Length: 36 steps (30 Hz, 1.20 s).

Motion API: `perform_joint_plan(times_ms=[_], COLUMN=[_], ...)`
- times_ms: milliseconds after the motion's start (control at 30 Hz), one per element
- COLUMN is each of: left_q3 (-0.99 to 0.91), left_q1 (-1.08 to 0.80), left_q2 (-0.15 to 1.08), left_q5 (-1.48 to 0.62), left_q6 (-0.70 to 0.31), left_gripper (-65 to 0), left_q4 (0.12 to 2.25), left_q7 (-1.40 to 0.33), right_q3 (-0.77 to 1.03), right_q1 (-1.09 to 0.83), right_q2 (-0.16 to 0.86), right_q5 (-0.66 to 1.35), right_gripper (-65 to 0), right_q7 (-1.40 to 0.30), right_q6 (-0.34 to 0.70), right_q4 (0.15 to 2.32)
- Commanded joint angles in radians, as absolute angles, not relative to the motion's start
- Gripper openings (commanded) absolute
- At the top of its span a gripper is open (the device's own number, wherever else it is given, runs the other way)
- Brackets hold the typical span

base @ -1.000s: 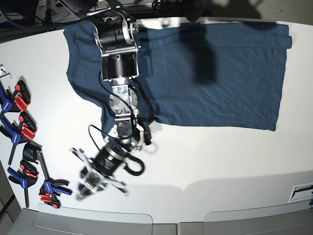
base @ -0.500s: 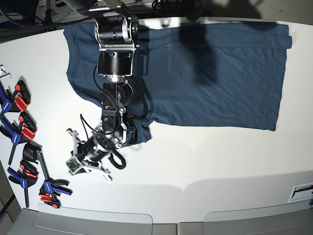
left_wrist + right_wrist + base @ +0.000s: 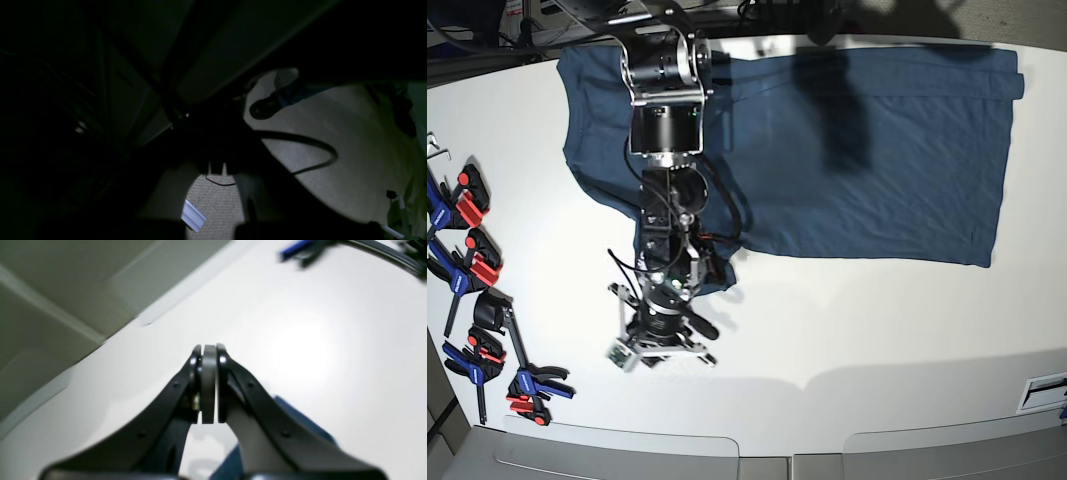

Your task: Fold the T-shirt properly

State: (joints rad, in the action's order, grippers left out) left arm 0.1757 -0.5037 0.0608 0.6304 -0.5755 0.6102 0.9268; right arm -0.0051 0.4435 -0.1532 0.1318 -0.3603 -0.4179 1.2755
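The T-shirt [image 3: 877, 160] lies spread flat and dark navy across the far half of the white table [image 3: 877, 330]. My right arm reaches down over its left part. The right gripper [image 3: 659, 345] hangs just past the shirt's near left corner [image 3: 719, 275], over bare table. In the right wrist view the right gripper [image 3: 209, 351] is shut, pads pressed together with nothing between them, and blue T-shirt cloth [image 3: 302, 421] shows behind the fingers. The left wrist view is nearly black and looks at the floor; the left gripper's jaws cannot be made out there.
Several blue and red clamps [image 3: 472, 260] lie along the table's left edge, one blurred clamp [image 3: 293, 251] ahead of the right gripper. A label [image 3: 1042, 390] sits at the near right. The left wrist view shows carpet with a black cable [image 3: 313, 146] and a person's shoe and trouser leg.
The right gripper swung out to the left and has come back to the right, staying shut. The shirt's near left corner has not moved.
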Motion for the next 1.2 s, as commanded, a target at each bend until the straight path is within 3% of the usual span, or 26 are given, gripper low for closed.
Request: perform_joint_plan(times_ms=[0,200,500,600,800,933,1000,1167], left_q3=[0.184,0.184,0.184,0.184,0.184,0.184,0.184,0.184], left_q1=[-0.513,-0.513,-0.513,-0.513,-0.513,-0.513,-0.513,-0.513], left_q2=[0.036,0.036,0.036,0.036,0.036,0.036,0.036,0.036], left_q5=[0.621,0.621,0.621,0.621,0.621,0.621,0.621,0.621], left_q6=[-0.613,-0.613,-0.613,-0.613,-0.614,-0.613,-0.613,-0.613], left_gripper=[-65.0,-65.0,-65.0,-65.0,-65.0,-65.0,-65.0,-65.0], left_q4=[0.621,0.621,0.621,0.621,0.621,0.621,0.621,0.621], left_q7=[1.057,1.057,1.058,1.058,1.058,1.058,1.058,1.059], right_q3=[-0.018,-0.035,-0.035,-0.035,-0.035,-0.035,-0.029,-0.012], right_q1=[0.477,0.485,0.546,0.58,0.606,0.606,0.603,0.579], right_q2=[-0.157,-0.157,-0.157,-0.157,-0.157,-0.157,-0.157,-0.157], right_q5=[0.113,0.109,0.109,0.109,0.109,0.109,0.097,-0.038], right_gripper=[-65.0,-65.0,-65.0,-65.0,-65.0,-65.0,-65.0,-65.0], right_q7=[-0.334,-0.232,0.333,0.41,0.123,-0.212,-0.329,-0.378], right_q6=[-0.407,-0.387,-0.384,-0.384,-0.419,-0.656,-0.698,-0.698], right_q4=[1.293,1.293,1.293,1.293,1.293,1.293,1.293,1.293])
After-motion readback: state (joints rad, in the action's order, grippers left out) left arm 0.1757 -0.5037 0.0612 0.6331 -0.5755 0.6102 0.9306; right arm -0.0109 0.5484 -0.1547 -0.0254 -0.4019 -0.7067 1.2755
